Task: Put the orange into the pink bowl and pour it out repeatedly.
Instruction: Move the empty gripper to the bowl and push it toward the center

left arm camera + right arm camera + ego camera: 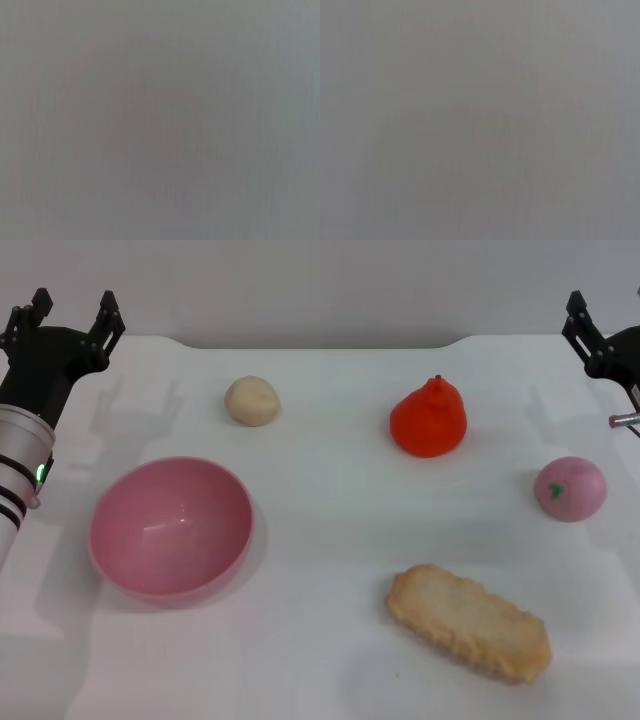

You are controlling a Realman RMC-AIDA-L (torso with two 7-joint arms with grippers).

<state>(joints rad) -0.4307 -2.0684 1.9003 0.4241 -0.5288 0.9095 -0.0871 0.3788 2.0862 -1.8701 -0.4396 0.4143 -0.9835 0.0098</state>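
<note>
The orange (429, 419) is a bright orange-red, pear-shaped toy with a small stem nub. It stands upright on the white table at the back, right of centre. The pink bowl (170, 528) sits upright and empty at the front left. My left gripper (64, 318) is open and empty at the far left back corner, well behind the bowl. My right gripper (590, 335) is at the far right back edge, partly out of view, away from the orange. Both wrist views show only a plain grey blur.
A small beige round lump (252, 400) lies at the back, left of centre. A pink ball with a green mark (570, 488) lies at the right. A long tan biscuit-like toy (468, 621) lies at the front right. A small silver part of my right arm shows at the right edge.
</note>
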